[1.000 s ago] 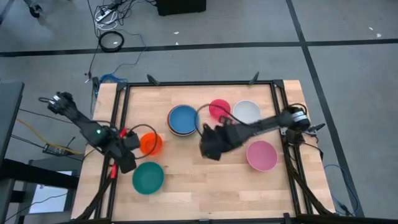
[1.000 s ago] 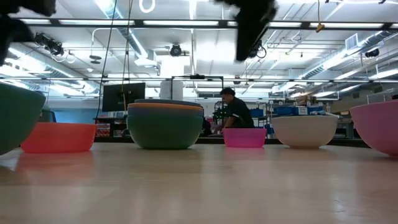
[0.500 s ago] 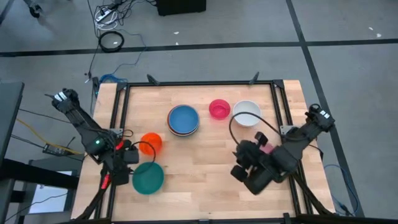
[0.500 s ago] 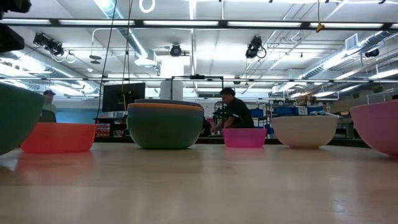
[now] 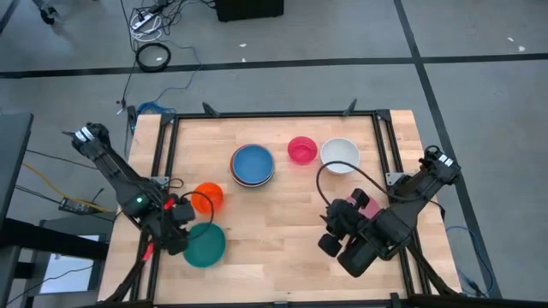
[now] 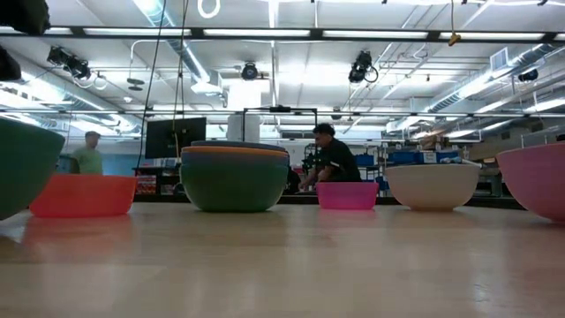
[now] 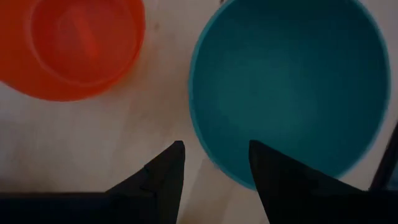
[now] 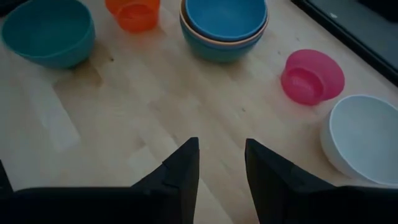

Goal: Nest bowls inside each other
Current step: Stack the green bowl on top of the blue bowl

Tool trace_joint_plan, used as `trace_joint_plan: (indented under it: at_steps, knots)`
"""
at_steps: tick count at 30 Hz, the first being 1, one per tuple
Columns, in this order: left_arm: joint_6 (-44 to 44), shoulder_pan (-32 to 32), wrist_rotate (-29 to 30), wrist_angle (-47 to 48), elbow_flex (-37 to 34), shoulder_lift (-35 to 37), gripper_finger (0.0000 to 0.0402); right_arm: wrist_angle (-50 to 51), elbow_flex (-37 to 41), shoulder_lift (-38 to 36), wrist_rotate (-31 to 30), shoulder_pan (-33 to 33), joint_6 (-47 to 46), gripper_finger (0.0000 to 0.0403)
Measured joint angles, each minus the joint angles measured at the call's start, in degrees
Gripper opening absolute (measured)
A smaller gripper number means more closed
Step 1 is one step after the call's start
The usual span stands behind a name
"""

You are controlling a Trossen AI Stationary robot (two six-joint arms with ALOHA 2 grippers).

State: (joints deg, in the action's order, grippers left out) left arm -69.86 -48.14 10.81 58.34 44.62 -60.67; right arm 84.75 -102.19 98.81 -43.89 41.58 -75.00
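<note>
My left gripper (image 5: 178,233) hangs open above the left rim of the teal bowl (image 7: 292,81), one finger over the bowl's hollow and one over the table; in the low view it is well above the bowl (image 6: 22,168). A small orange bowl (image 5: 208,197) sits just beyond. A stack of bowls (image 5: 253,164), blue on top, stands mid-table, with a magenta bowl (image 5: 301,150) and a white bowl (image 5: 340,155) to its right. My right gripper (image 8: 222,168) is open and holds nothing. It is raised at the near right, and its arm hides most of the pink bowl (image 5: 361,198).
A black frame (image 5: 274,114) borders the wooden table (image 5: 274,214). Bare wood lies between the stack and the near edge. People stand in the room behind the table in the low view.
My right gripper has swung from beside the stack at mid-table toward the near right corner, rising and rolling at the wrist, and has stayed open. My left gripper has shifted a little toward the near edge and down, from beside the orange bowl to over the teal bowl's rim.
</note>
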Motion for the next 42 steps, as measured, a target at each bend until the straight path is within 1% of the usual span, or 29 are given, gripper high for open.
trace_joint_plan:
  at_steps: [7, 16, 20, 22, 24, 26, 29, 30, 31, 39, 42]
  knots:
    - [-2.61, 0.00, -0.18, -0.37, 0.02, -5.49, 0.0188, -0.01, 0.00, 0.44, 0.39, 0.00, 0.11, 0.0116]
    - [-2.91, 0.02, -0.50, -0.47, 0.04, -13.59, 0.0188, -0.10, 0.00, 0.48, 0.48, 0.00, 0.19, 0.0116]
    - [-2.58, 0.02, -0.54, -2.59, 0.04, -16.14, 0.0186, -0.24, 0.00, 0.48, 0.47, 0.00, 0.22, 0.0116]
    - [-2.37, 0.02, -0.53, -3.06, 0.04, -16.83, 0.0173, -0.24, 0.00, 0.48, 0.51, 0.00, 0.24, 0.0116]
    - [-2.32, 0.02, -0.55, -3.33, 0.04, -17.17, 0.0147, -0.24, 0.00, 0.48, 0.47, 0.00, 0.30, 0.0116]
    - [-2.17, 0.02, -0.52, -3.33, 0.04, -17.06, 0.0108, -0.26, 0.00, 0.48, 0.49, -0.02, 0.45, 0.0116]
    - [-2.17, 0.02, -0.42, -3.59, 0.10, -16.98, 0.0037, -0.24, 0.00, 0.48, 0.47, -0.02, 0.51, 0.0116]
    - [-2.14, 0.02, -0.60, -3.98, 0.28, -16.86, 0.0021, -0.24, 0.00, 0.48, 0.49, -0.02, 0.52, 0.0116]
    - [-2.03, 0.02, -0.61, -4.20, 0.37, -16.78, 0.0014, -0.24, 0.00, 0.48, 0.49, -0.02, 0.52, 0.0116]
    - [-0.75, 0.00, 0.97, -5.47, 0.64, -16.32, 0.0010, -0.22, 0.00, 0.48, 0.44, -0.09, 0.62, 0.0116]
    - [2.30, 0.00, 2.95, -6.79, 3.11, -15.58, 0.0008, -0.20, 0.00, 0.48, 0.44, -0.13, 0.63, 0.0116]
